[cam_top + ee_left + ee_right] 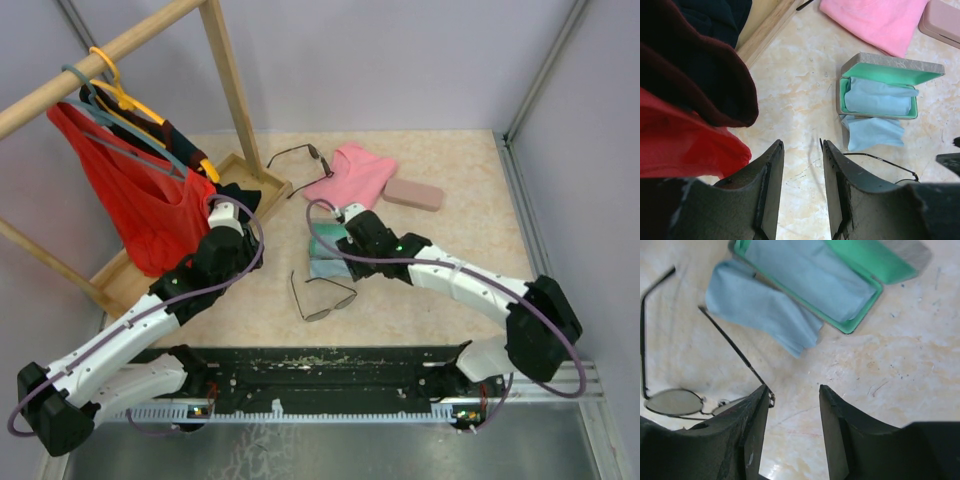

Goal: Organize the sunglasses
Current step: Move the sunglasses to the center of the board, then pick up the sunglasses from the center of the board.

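Right now the right claw hangs low over the bench with its fingers apart and nothing between them. The hinge of one pair of sunglasses lies just beside one finger, and that pair rests unfolded on the bench with its lenses toward the arm bases. Just beyond it sits an open case with a green lining, a blue cloth inside it and a loose blue cloth against its front. The left claw is open and empty too, close to a red garment hanging on a wooden rack. The second pair lies at the far side, at the edge of a pink cloth, with a pink case nearby.
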